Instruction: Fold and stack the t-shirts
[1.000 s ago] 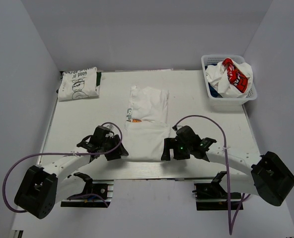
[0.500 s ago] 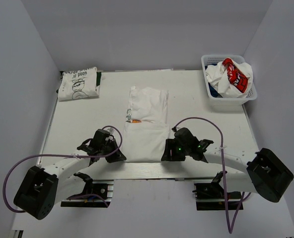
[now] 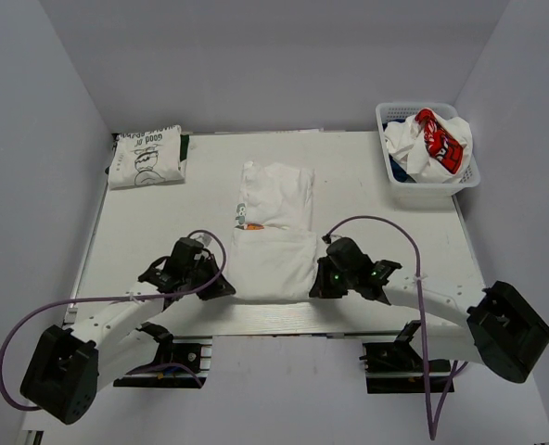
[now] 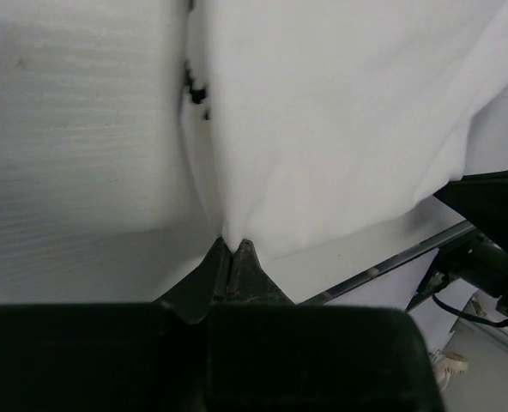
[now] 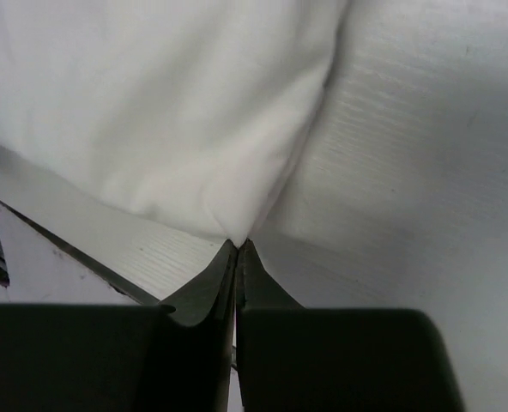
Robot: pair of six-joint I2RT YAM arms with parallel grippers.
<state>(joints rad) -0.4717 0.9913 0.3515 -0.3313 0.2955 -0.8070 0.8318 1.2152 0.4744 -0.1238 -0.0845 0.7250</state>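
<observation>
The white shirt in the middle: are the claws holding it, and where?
Yes. The left gripper pinches the shirt at its near left corner; the right gripper pinches its near right corner.

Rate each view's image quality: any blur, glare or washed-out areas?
Top external: even light, sharp, no glare. Left wrist: the white t-shirt is nearly washed out, the left gripper dark and soft. Right wrist: same shirt overexposed; table grain is readable.

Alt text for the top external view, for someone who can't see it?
The left gripper and right gripper are shut on the near corners of a white t-shirt lying at centre, one per side. A folded printed tee sits far left; a basket of crumpled shirts far right.
</observation>
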